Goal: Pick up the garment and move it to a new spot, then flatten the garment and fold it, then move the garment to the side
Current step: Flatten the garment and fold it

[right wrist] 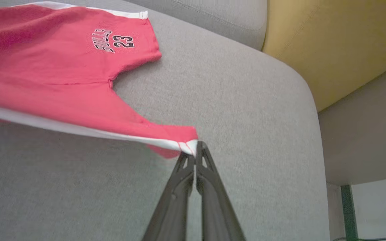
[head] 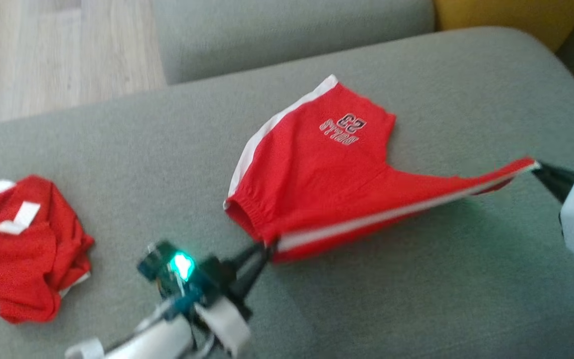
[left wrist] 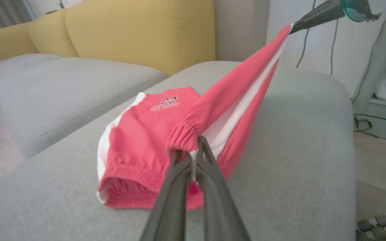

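Even, soft daylight, no glare. Head view motion-blurred throughout, worst at left gripper. Its green LED blooms bright. Green tint in the shadow under shorts on sofa. Wrist views sharper, colours washed, edges bowed; fingers soft at bottom edge.

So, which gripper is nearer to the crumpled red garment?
Left. The left gripper, holding the shorts, is right of the crumpled garment; the right gripper is much farther right.
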